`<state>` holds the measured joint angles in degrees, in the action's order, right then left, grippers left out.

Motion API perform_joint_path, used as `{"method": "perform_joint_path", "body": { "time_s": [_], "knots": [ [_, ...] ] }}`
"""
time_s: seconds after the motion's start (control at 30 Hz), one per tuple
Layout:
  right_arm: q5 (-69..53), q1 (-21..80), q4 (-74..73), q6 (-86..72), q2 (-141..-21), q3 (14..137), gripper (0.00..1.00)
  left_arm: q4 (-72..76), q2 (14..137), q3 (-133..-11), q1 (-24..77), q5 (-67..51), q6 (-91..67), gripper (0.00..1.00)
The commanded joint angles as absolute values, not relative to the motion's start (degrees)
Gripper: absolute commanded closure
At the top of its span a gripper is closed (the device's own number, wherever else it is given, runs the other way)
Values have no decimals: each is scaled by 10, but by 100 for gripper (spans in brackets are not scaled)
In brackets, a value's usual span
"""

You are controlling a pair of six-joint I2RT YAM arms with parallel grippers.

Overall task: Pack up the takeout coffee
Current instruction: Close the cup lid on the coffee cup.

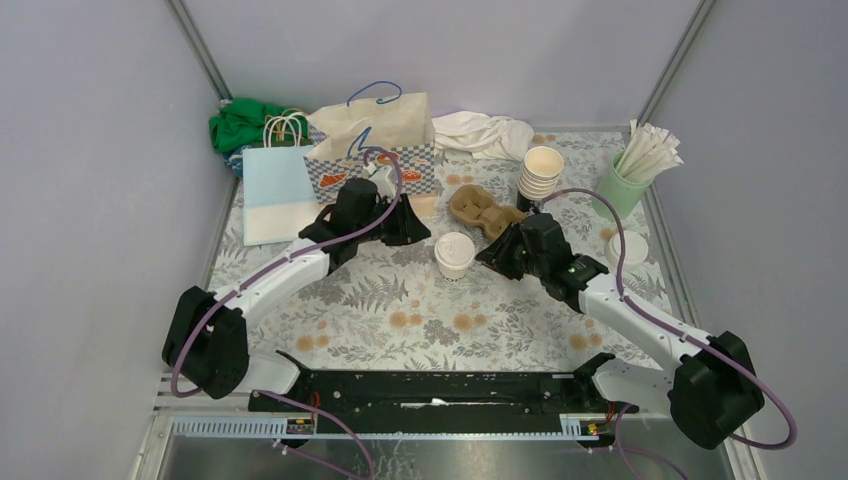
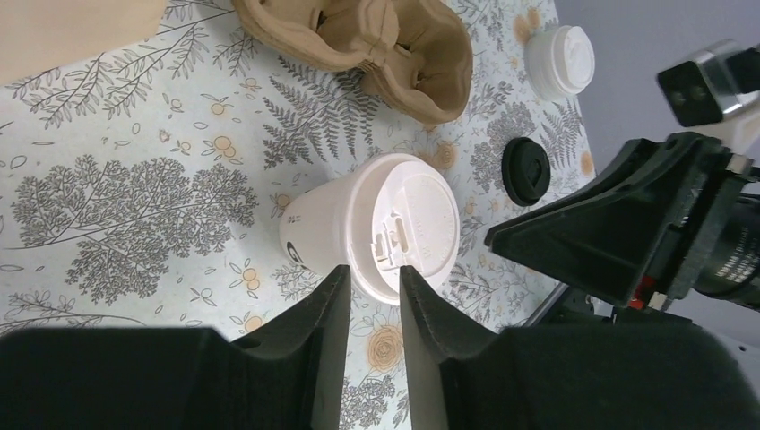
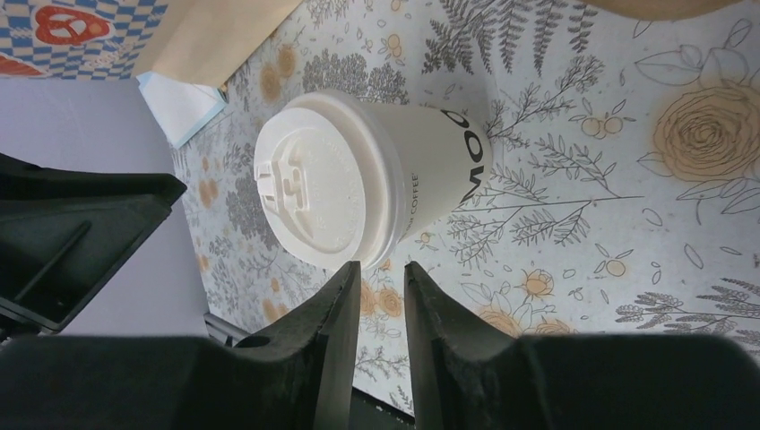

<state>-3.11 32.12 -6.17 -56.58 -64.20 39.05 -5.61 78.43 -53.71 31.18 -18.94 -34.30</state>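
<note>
I hold both nearly closed, empty grippers, left (image 2: 372,309) and right (image 3: 381,305), flanking the lidded cup (image 1: 454,254) for pickup.

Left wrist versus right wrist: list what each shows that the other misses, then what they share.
Only the left wrist: the brown cup carrier's hollows, a short stack of white lids and a loose black lid. Only the right wrist: the cup's dark lettering and the checkered bag. Both: the same lidded cup standing on the floral tablecloth, free of either tool, and each view's own tool (left, right) nearly closed and empty.
</note>
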Motion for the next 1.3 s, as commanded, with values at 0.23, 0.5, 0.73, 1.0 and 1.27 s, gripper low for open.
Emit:
{"method": "perform_joint_path", "body": {
  "time_s": [0.23,0.5,0.73,1.0,1.27],
  "knots": [
    [-58,319,-29,-558,-673,409,73,49,823,-519,302,-259,-367,71],
    [-58,318,-22,-554,-690,417,74,49,837,-519,302,-247,-372,81],
    [-52,319,-18,-554,-697,417,75,46,842,-518,302,-240,-370,82],
    [-46,319,-20,-550,-702,423,75,55,837,-505,301,-225,-378,82],
    [-29,319,-25,-543,-692,423,75,74,830,-490,293,-235,-386,76]
  ]
}}
